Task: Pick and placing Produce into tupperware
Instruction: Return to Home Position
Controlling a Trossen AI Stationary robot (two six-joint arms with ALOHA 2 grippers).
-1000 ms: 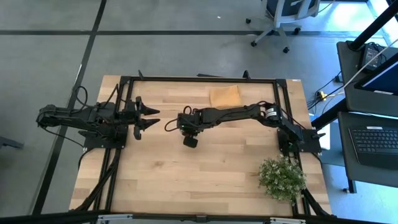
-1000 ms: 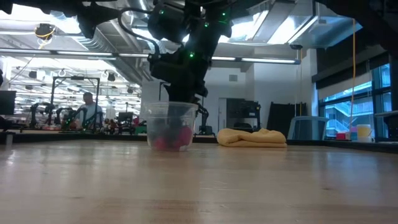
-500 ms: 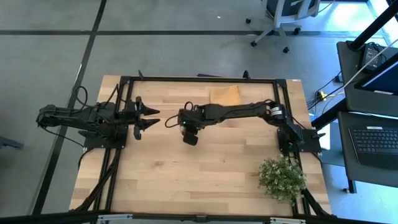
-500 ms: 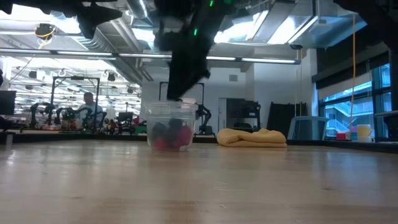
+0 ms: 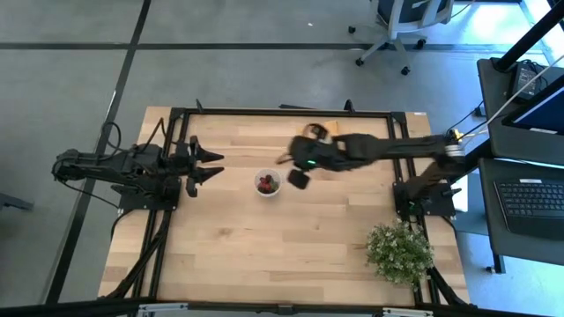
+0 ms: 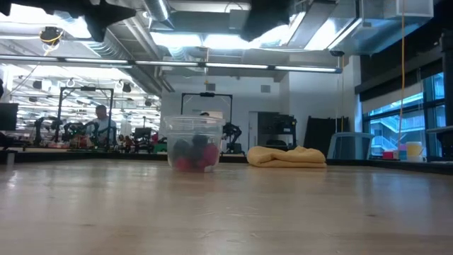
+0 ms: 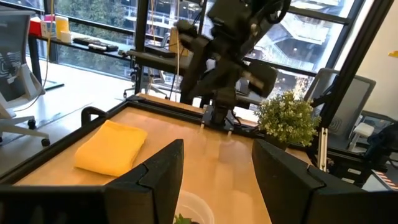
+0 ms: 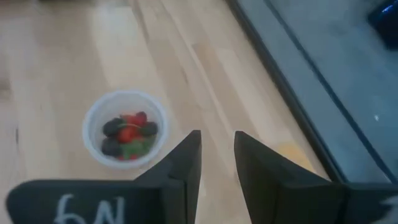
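Produce in tupperware, some hidden; right gripper nearby, seemingly parted.

right gripper risen, withdrawn — tupperware uncovered

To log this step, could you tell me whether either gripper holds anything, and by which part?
Nothing is held: the right gripper, raised near the tupperware, and the left gripper are both open and empty.

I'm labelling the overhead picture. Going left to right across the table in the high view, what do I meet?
Left end effector → tupperware with the produce inside → right end effector → green plant.
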